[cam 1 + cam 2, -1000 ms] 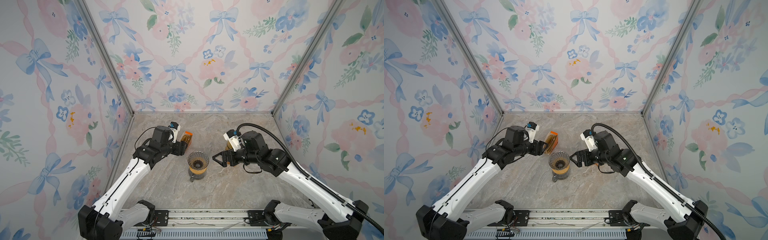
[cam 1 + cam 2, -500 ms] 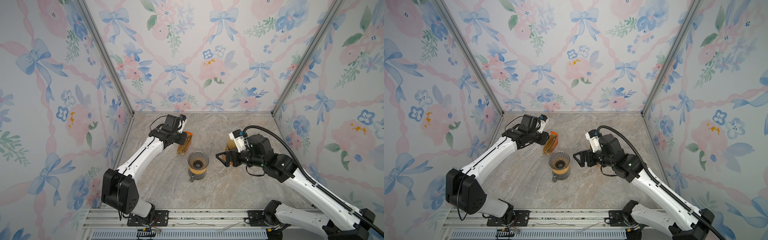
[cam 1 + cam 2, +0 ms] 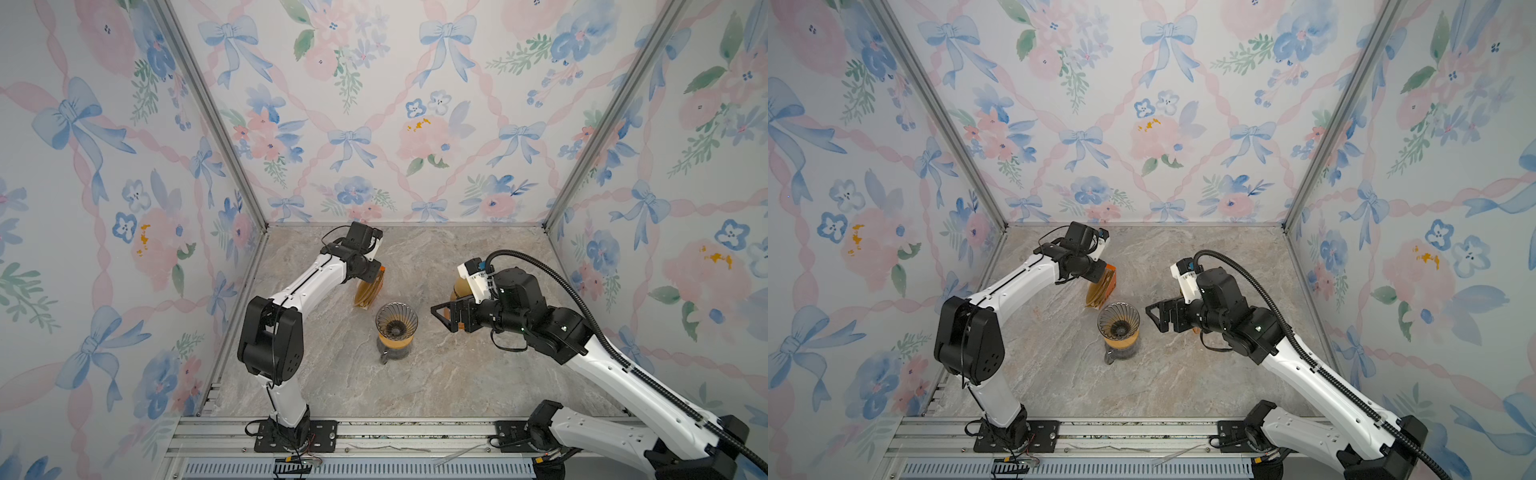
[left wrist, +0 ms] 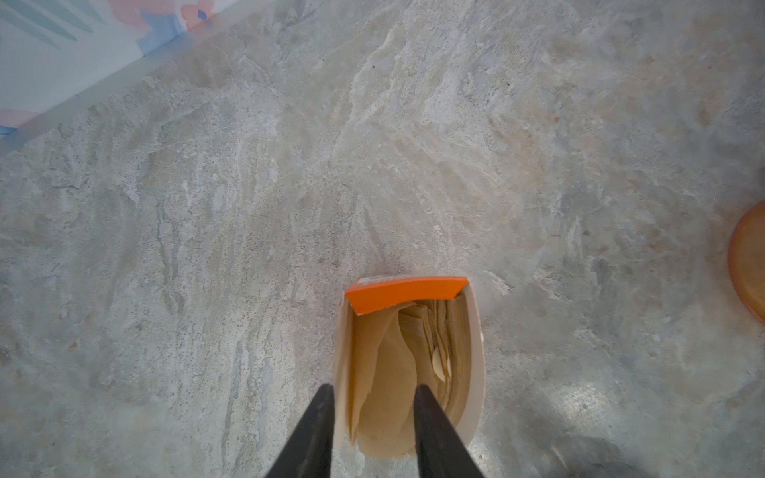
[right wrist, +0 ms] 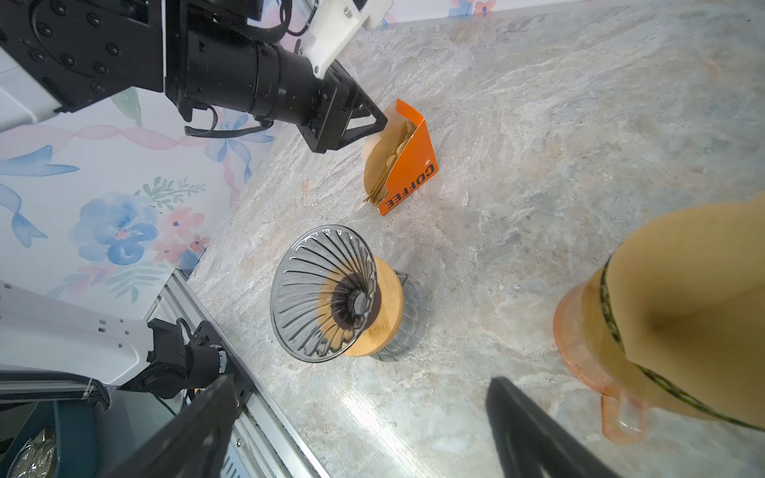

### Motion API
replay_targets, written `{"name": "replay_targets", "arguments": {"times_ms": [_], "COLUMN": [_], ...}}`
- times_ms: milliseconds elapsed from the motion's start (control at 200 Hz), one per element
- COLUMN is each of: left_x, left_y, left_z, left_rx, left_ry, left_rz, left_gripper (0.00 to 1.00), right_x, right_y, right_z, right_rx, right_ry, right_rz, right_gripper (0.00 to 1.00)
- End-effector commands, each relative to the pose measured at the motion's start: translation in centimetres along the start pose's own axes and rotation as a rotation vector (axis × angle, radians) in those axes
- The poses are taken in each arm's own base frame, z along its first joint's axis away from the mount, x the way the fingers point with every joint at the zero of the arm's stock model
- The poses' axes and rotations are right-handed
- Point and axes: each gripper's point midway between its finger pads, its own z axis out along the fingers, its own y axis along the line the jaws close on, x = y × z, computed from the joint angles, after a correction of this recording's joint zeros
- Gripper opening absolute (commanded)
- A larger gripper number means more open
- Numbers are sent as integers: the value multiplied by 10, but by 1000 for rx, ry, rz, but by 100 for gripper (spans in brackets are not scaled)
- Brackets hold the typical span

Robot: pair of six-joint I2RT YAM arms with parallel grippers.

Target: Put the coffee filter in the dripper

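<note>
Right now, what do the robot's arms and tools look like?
The left arm and right arm are white tubes with chunky black joints. The left tool and right tool each have two thin, pointed black fingers. A ribbed black hose runs along the right arm.

Robot test booth, floral-papered walls (image 3: 374, 104), marble tabletop (image 3: 457, 374), aluminium mounting rail (image 3: 415, 432)

A: How's the light?
B: Bright, even, from overhead; shadows are faint. The tabletop (image 5: 356, 407) shows a pale glare patch in both wrist views.
A: Sharpness?
B: Top views are crisp. In the left wrist view the wall (image 4: 62, 49) and the left gripper (image 4: 372, 388) look soft.
</note>
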Motion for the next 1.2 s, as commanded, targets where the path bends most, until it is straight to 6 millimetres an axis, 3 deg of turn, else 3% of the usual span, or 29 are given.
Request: {"name": "replay_targets", "arguments": {"times_ms": [0, 400, 970, 1190], "left_x": [-4, 3, 9, 9], "left_y": [8, 3, 5, 4], "left_z": [7, 25, 34, 35], "left_rx": [-25, -3, -22, -15], "left_ry": [7, 44, 71, 72], "left_rz": [12, 13, 18, 20], "left_gripper": [32, 22, 17, 11], "right_x": [-3, -4, 0, -1], "right_y": [-1, -2, -6, -6], "right_z": [2, 0, 2, 5], "right_rx": [13, 28, 40, 44], "right_ry": [-5, -1, 11, 14], "right_rz": [1, 2, 8, 9], "right_gripper": [96, 96, 96, 96]}}
